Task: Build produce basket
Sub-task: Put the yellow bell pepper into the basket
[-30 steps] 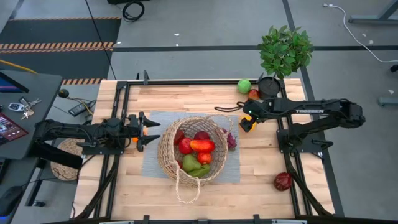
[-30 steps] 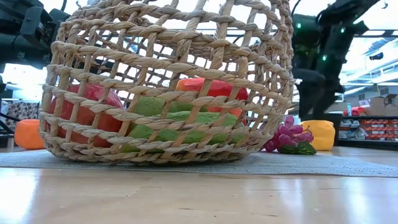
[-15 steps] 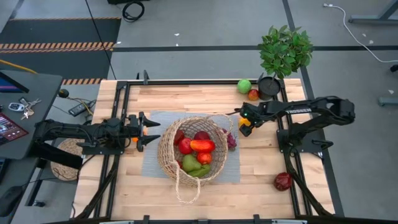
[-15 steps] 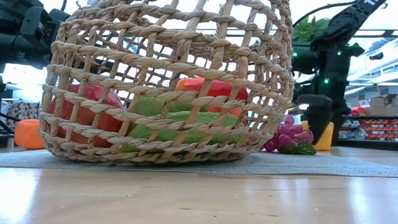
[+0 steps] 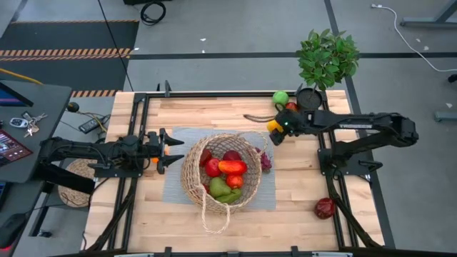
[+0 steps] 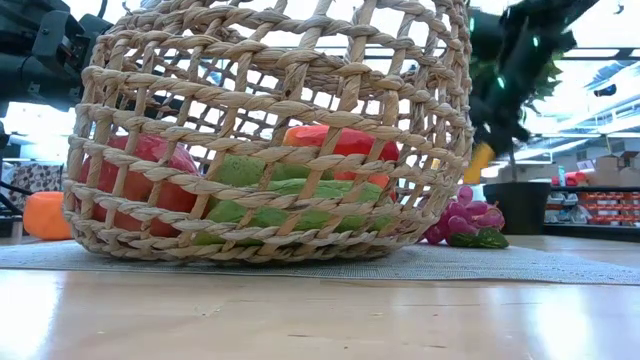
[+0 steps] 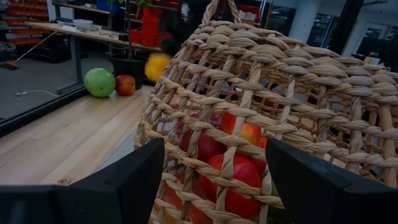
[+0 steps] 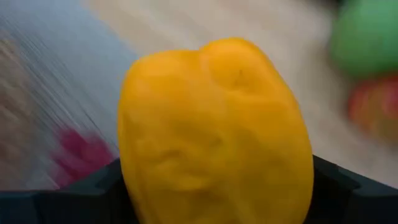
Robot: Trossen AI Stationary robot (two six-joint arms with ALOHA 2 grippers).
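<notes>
The wicker basket (image 5: 221,171) stands on a grey mat (image 5: 175,189) at mid-table. It holds red, green and orange produce (image 5: 227,175). My right gripper (image 5: 276,128) hovers just off the basket's far right, shut on a yellow pepper (image 8: 214,130). Purple grapes (image 5: 265,160) lie on the mat against the basket's right side. My left gripper (image 7: 211,186) waits open and level at the basket's left wall (image 7: 249,106), fingers apart from it. An orange piece (image 6: 45,215) sits on the bare wood beside that gripper. My right gripper pinches the yellow pepper's two sides (image 8: 134,180) between its two fingers (image 8: 74,199). It comes slanting down from the table's right. The pepper (image 6: 482,160) hangs clear of the table, tilted, beyond the grapes (image 6: 465,222).
A green apple (image 5: 280,98) and a small red fruit (image 5: 290,108) lie at the far right beside the black pot (image 5: 309,100) of a leafy plant (image 5: 327,58). A dark red piece (image 5: 325,208) lies near the right front. Black frame rails (image 5: 332,178) border the table.
My right gripper came down over the yellow pepper on the table, took hold of it, then rose with it toward the far edge. The pepper has gone from resting beside the grapes to hanging tilted, clear of the table.
</notes>
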